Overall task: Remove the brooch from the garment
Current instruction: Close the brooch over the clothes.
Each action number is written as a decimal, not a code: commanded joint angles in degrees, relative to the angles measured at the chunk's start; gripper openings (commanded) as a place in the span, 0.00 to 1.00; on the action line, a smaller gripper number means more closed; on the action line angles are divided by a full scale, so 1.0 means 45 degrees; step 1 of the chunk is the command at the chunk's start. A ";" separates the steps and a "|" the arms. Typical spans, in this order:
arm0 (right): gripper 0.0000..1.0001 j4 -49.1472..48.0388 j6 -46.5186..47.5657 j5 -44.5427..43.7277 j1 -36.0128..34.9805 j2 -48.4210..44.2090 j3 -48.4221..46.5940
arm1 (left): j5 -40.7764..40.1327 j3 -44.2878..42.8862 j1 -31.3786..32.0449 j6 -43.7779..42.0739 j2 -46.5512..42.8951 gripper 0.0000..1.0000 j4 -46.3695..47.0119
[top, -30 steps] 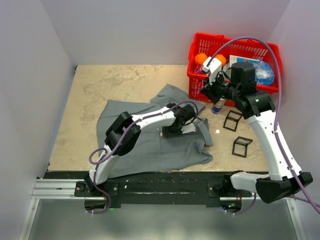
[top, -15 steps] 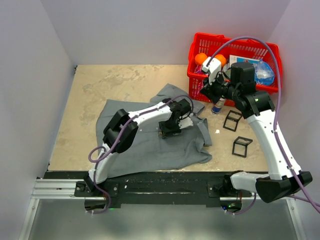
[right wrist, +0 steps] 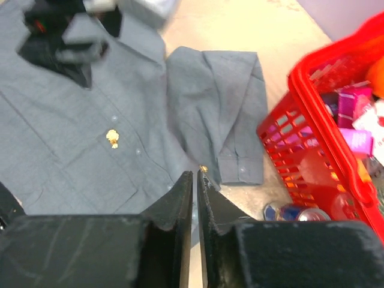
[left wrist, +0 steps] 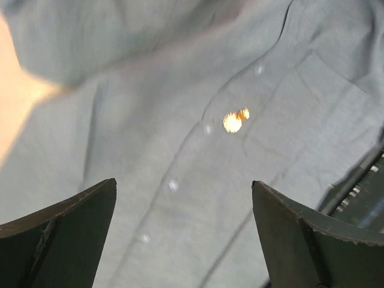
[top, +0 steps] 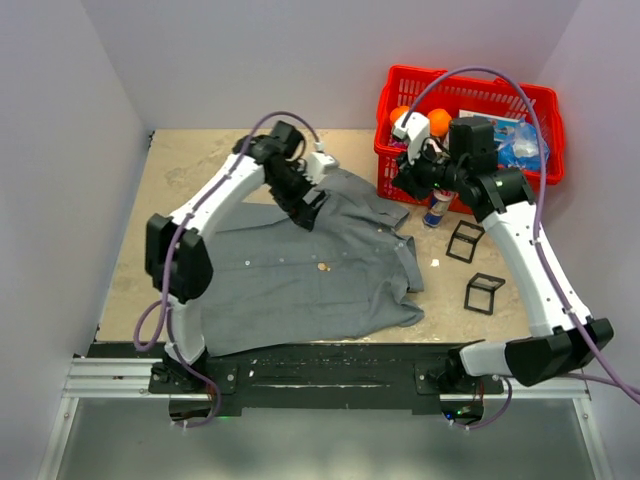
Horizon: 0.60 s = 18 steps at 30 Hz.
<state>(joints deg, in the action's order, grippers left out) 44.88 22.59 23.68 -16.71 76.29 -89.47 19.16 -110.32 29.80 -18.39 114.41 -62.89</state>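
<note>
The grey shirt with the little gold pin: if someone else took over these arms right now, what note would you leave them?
Left gripper: jaws wide open, empty, over the grey long-sleeved button-front shirt.
Right gripper: jaws almost closed, empty, beside the red plastic basket.
Small gold brooch: on the shirt front by the button line, neither arm touching it.
Done: nothing visibly. Left: grasp the brooch and take it off.
</note>
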 commanded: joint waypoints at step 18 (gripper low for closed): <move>0.23 -0.3606 0.3476 -0.0377 -0.5446 0.4489 0.3593 | 0.0606 0.8167 -0.5001 0.3267 -0.7844 0.99 0.5207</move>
<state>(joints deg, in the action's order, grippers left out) 33.61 34.44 24.77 -38.61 95.50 -74.65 22.09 -76.71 9.37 -6.07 82.72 -43.09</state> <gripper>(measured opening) 0.232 0.988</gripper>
